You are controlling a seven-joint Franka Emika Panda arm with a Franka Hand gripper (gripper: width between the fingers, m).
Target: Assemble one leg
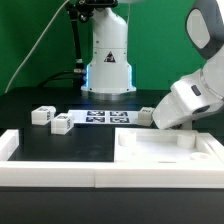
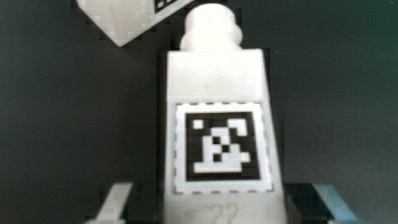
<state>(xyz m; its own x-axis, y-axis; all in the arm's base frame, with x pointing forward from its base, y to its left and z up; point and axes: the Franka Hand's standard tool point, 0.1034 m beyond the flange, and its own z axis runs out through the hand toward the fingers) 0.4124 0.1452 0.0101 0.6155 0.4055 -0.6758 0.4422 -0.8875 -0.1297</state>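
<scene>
1. While the gripper (image 2: 222, 203) straddles the leg (image 2: 221, 95), with a finger (image 2: 118, 200) on each side of its near end, there's a thin dark sliver beside each one. Still, it's most likely clamped, not just sitting around it.
2. The leg's tag (image 2: 222, 145) faces the wrist camera and its rounded peg (image 2: 210, 25) points away from the fingers. The dark table (image 2: 54, 130) is behind it, and I can't say if it's resting or lifted.
3. In the exterior view the arm is down low, just behind the tray-like piece (image 1: 160, 150) and near the marker board (image 1: 105, 118).
4. Looks like hard plastic: light, stiff, a bit slippy. I'd pinch the flat sides mid-body, never the peg.
</scene>
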